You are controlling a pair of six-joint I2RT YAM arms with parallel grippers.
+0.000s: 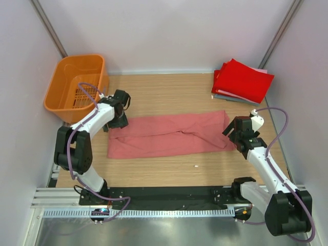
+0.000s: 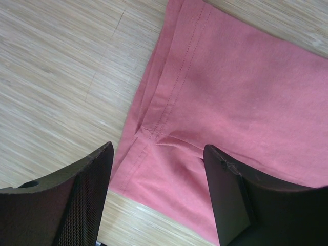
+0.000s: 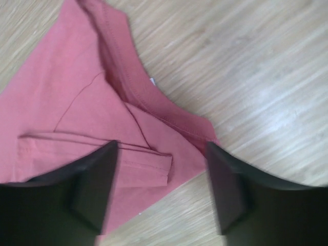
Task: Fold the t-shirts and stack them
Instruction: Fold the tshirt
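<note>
A salmon-pink t-shirt (image 1: 171, 134) lies folded into a long band across the middle of the table. Its hemmed end (image 2: 169, 169) shows under my left gripper (image 1: 119, 121), which hovers open over the band's left end, holding nothing. My right gripper (image 1: 237, 134) stands open above the band's right end, where the collar (image 3: 154, 105) and a folded sleeve (image 3: 148, 161) lie flat between the jaws, not gripped. A bright red t-shirt (image 1: 242, 79) tops a stack of folded thin grey and pale t-shirts (image 1: 225, 96) at the back right.
An orange slotted basket (image 1: 77, 87) stands at the back left corner, close behind my left arm. Pale walls close in the table on three sides. A black rail (image 1: 169, 195) runs along the near edge.
</note>
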